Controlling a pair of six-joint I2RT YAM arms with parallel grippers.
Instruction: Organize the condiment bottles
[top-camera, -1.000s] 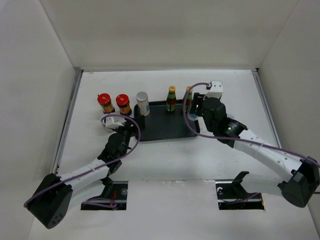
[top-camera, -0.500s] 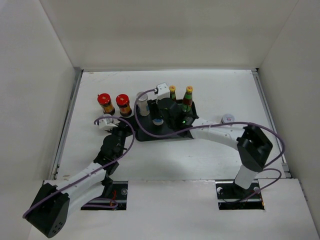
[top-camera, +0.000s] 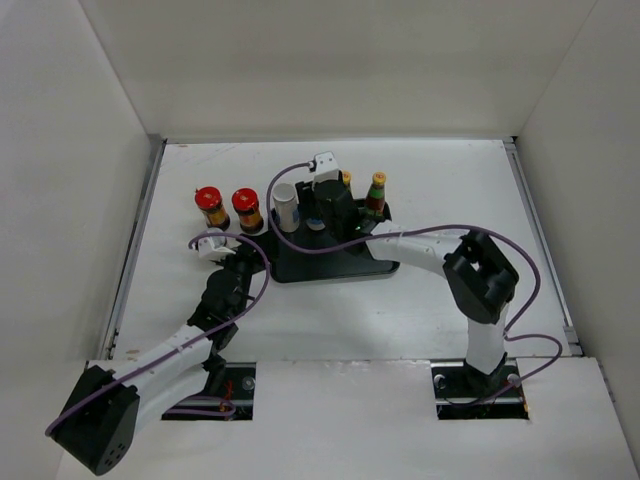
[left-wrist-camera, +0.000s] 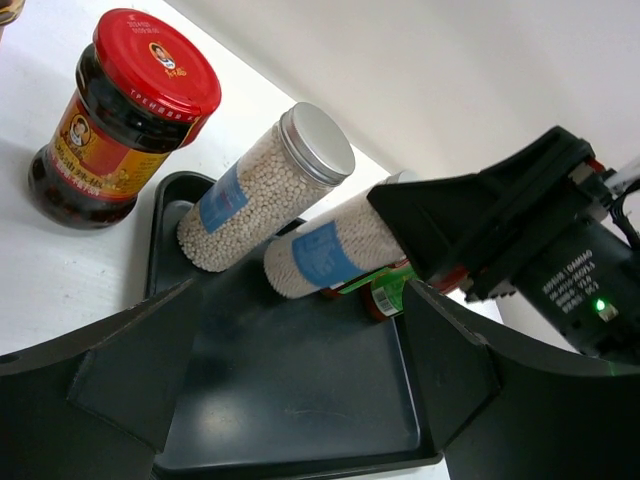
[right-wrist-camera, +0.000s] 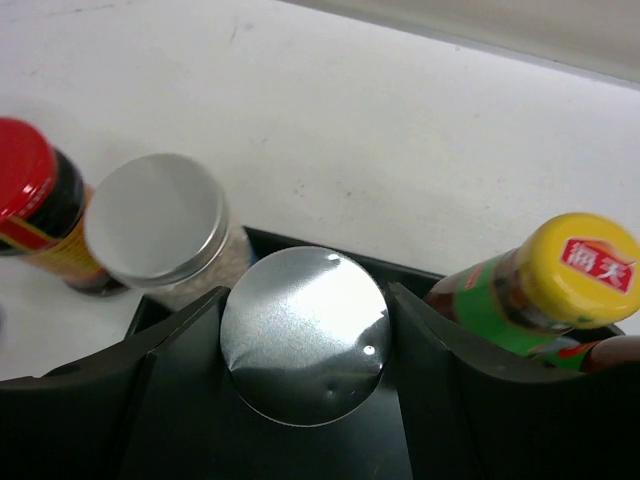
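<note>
White table (top-camera: 420, 315), plain white walls (top-camera: 330, 70)

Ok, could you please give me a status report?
Left hand open, empty. Right hand gripping silver-lidded clear jar in flat black tray. Matching jar close alongside.

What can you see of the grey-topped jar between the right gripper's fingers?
The grey-topped jar is a clear cylinder packed with small white grains, with a blue label and a flat, shiny metal-looking lid. It is upright over the black tray, beside its twin, clamped at the lid by the right gripper.
</note>
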